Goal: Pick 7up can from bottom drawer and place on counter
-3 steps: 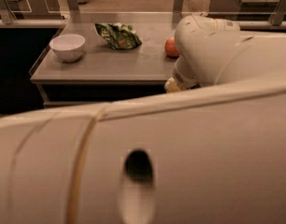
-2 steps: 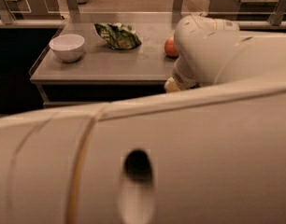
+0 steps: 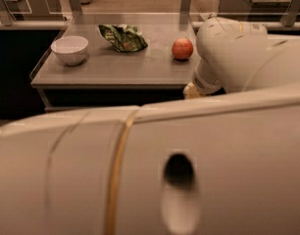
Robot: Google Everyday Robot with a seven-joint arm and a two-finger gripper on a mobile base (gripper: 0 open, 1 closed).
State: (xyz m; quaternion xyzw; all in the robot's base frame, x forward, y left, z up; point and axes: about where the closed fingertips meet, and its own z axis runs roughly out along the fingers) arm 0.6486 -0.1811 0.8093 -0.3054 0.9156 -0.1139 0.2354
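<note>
My arm fills most of the camera view: a large white link (image 3: pixel 155 170) crosses the whole lower half, and a rounded joint (image 3: pixel 228 53) sits at the right. The gripper is partly hidden behind these links. The 7up can does not show. The bottom drawer is hidden behind the arm. The counter (image 3: pixel 115 70), a flat grey top with a thin rim, lies in the upper middle of the view.
On the counter stand a white bowl (image 3: pixel 69 49) at the left, a crumpled green snack bag (image 3: pixel 123 36) at the back middle and a red-orange apple (image 3: pixel 182 48) at the right, close to the arm joint. Other tables and posts stand behind.
The rounded arm joint has shifted a little to the right, so the apple now shows whole. The things on the counter have not moved.
</note>
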